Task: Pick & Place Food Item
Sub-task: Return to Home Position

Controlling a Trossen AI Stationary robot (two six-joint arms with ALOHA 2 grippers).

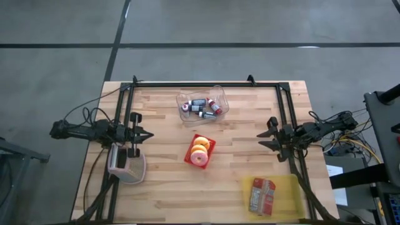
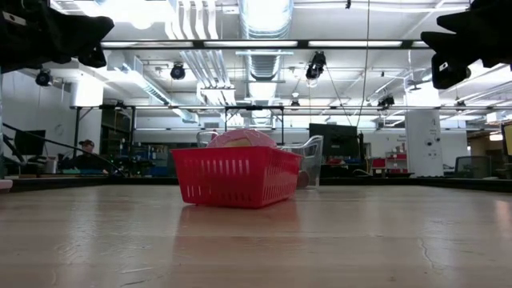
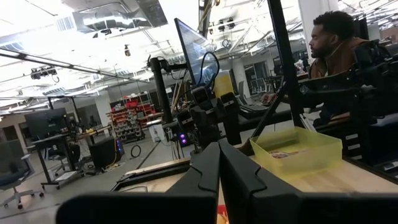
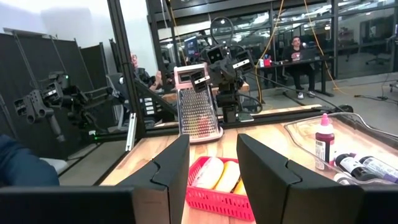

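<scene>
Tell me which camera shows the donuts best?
The high view: looking straight down, it shows the donuts lying in the red basket. The right wrist view sees them obliquely; the low view only a pink top; the left wrist view almost nothing.

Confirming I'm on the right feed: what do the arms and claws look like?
The left arm and right arm are dark, slim and jointed. The left claw and right claw each have two black, wedge-shaped fingers. Thin black cables loop behind each arm; no markings are visible.
</scene>
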